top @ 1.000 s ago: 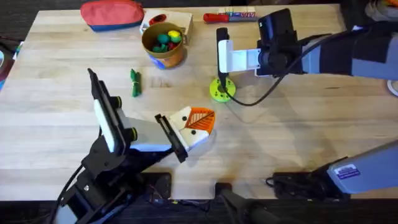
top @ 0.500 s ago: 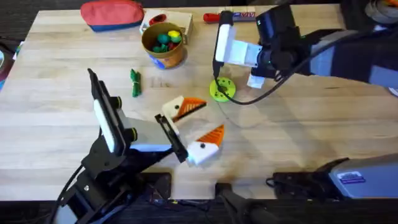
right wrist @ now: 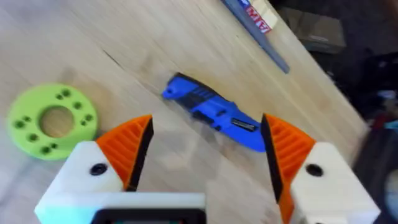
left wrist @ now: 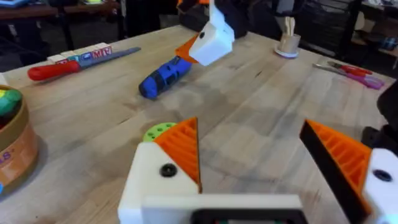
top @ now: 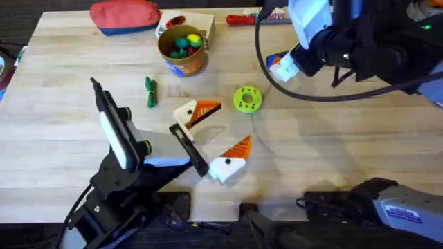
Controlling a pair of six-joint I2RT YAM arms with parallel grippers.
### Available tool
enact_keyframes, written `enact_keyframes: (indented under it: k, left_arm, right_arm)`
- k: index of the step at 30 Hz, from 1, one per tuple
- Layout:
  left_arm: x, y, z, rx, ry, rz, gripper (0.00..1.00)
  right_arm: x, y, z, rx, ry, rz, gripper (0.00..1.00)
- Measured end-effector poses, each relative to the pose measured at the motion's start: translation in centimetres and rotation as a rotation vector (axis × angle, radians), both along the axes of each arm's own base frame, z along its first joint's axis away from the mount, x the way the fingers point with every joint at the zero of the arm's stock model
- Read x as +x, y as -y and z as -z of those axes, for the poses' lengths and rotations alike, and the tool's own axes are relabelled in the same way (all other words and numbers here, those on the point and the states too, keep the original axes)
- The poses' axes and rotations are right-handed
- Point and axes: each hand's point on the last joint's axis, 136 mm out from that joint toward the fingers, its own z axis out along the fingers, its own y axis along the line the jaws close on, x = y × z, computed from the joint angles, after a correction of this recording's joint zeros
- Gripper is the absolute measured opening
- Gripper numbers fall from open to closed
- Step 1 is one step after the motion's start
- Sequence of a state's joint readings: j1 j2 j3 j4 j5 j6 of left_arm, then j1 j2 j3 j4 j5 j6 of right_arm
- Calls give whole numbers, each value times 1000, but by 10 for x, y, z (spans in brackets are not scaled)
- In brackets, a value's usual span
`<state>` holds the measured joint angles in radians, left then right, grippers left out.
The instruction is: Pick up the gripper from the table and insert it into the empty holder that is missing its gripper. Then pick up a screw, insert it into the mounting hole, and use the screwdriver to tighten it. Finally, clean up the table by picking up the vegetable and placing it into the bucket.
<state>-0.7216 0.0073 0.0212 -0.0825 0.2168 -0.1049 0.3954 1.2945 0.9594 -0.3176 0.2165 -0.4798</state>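
While the left end effector (top: 208, 135) is held above the worktop (top: 332, 152) with its orange pads wide apart and empty, the right end effector (right wrist: 202, 155), also spread and empty, hovers over the blue screwdriver (right wrist: 214, 112), probably to grasp it.

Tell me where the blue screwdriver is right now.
The blue screwdriver lies on the table's far right side, beyond the green disc, near the red-handled screwdriver, with the right end effector open above it.

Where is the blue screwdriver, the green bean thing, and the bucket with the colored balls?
screwdriver (right wrist: 214, 112): right wrist view, middle of its blue body.
vegetable (top: 150, 92): overhead view, middle of the green pod.
bucket (top: 185, 63): overhead view, its front wall.
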Motion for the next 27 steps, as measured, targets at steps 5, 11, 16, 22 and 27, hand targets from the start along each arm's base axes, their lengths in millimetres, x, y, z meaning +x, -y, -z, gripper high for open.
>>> enact_keyframes:
  k: [5,11,16,22,27]
  left_arm:
    - [15,-15,3,-16,-62,-130,999]
    - [26,-55,-17,-2,-203,-366,996]
    - [38,-84,-47,51,-313,-555,997]
    - [71,-102,-49,248,-480,-746,997]
    - [98,-100,-45,315,-554,-805,997]
  right_arm:
    - [-5,-11,1,133,-37,41,990]
    - [-10,-24,1,195,-58,35,991]
    - [-10,-32,-2,219,-51,21,991]
    - [-10,-37,-4,230,-47,11,991]
    - [-11,-37,-4,230,-48,10,991]
